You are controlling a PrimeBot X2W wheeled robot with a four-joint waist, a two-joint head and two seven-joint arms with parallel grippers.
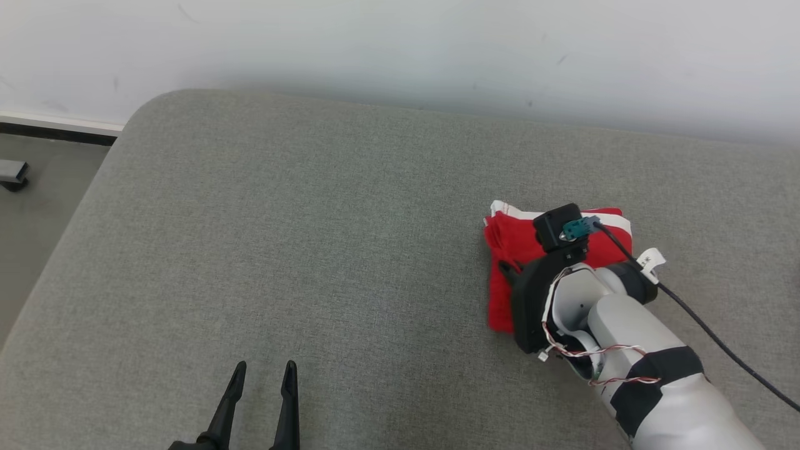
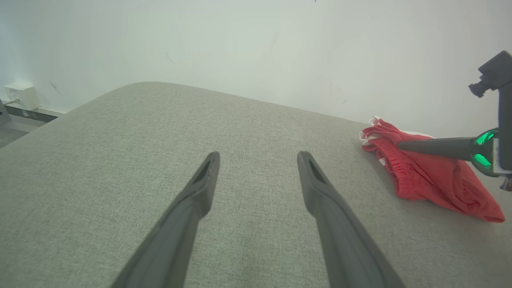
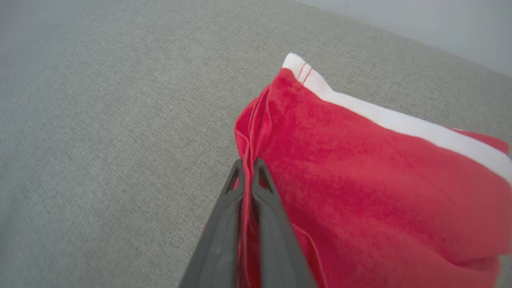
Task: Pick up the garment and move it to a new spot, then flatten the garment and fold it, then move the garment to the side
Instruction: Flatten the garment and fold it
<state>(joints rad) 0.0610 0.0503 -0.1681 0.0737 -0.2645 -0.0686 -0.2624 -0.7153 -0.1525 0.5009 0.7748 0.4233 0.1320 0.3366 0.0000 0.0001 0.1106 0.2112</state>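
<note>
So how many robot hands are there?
2. The left hand is open above the grey cushion, lower left in the head view; the right hand is shut on the red garment, further right.

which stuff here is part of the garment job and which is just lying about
Part of the job: red garment, right gripper shut on its edge, open left gripper, grey cushion it lies on.
Just lying about: white box by the wall, grey object on the floor.
</note>
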